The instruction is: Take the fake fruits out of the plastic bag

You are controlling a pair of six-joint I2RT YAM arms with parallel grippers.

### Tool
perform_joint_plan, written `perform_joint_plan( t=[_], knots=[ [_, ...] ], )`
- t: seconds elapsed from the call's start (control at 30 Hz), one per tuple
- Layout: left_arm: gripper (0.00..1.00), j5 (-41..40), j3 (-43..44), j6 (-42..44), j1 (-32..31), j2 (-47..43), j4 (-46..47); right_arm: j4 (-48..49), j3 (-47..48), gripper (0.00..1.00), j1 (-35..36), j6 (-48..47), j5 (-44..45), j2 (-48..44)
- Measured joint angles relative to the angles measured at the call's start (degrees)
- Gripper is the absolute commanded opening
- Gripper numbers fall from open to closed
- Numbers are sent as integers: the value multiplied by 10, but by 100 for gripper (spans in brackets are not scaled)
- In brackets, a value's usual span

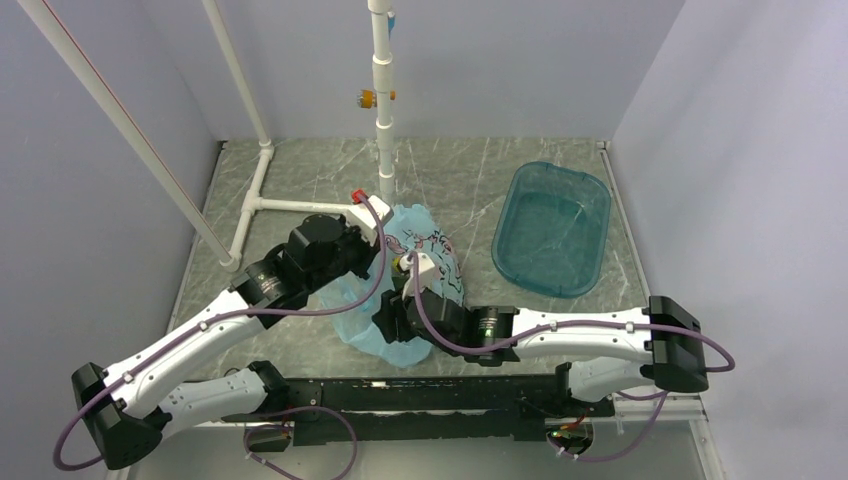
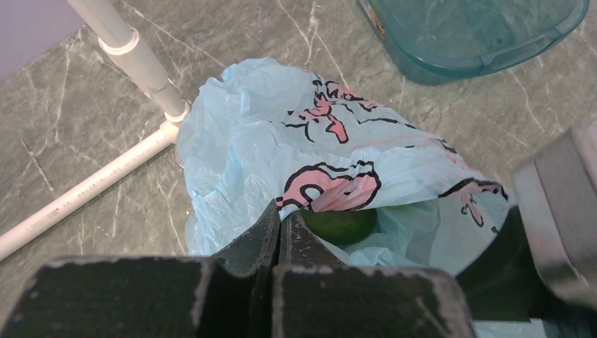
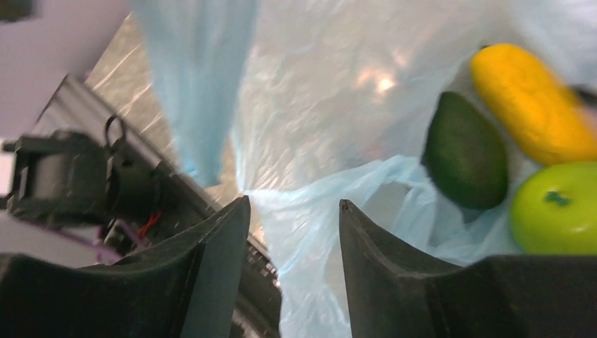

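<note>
The light blue plastic bag (image 1: 432,240) with pink and black print lies at the table's centre. My left gripper (image 2: 285,220) is shut, pinching the bag's rim (image 2: 331,190) and holding the mouth up. A dark green fruit (image 2: 341,225) shows inside. My right gripper (image 3: 294,203) is open at the mouth, with a fold of bag film (image 3: 310,232) between its fingers. Inside and to its right lie the dark green oval fruit (image 3: 464,151), the yellow-orange fruit (image 3: 531,102) and the bright green apple (image 3: 556,208). In the top view both grippers are close together at the bag, the left (image 1: 385,262) further back than the right (image 1: 392,318).
A rigid teal tub (image 1: 552,228) stands right of the bag, also in the left wrist view (image 2: 479,35). A white PVC pipe frame (image 1: 300,203) stands behind and left of the bag. The black arm rail (image 1: 420,395) runs along the near edge.
</note>
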Motion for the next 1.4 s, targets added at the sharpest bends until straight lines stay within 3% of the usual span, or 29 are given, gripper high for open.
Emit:
perform_joint_plan(
  t=[0.13, 0.3, 0.43, 0.7, 0.93, 1.1, 1.23, 1.3, 1.4],
  knots=[
    [0, -3, -1, 0, -1, -10, 7, 45, -30, 61, -9, -5, 67, 16],
    [0, -23, -12, 0, -2, -27, 17, 127, -139, 55, -29, -26, 67, 49],
    [0, -42, -12, -2, -3, -28, 16, 164, -224, 44, -33, -13, 58, 49],
    [0, -44, -12, -3, -4, -20, 15, 239, -335, 49, -52, 64, 61, 2],
    [0, -26, -12, -2, -5, -17, 18, 214, -318, 54, -59, 87, 31, -9],
    [0, -12, -12, -2, -8, -17, 24, 170, -312, 67, -42, 106, 16, -122],
    [0, -4, -12, -2, -10, -17, 24, 157, -310, 70, -42, 114, 13, -189],
    [0, -3, -12, -2, -11, -17, 24, 142, -308, 70, -42, 115, 14, -206],
    [0, 0, -12, -2, -12, -17, 25, 142, -308, 61, -42, 112, 15, -216]
  ],
)
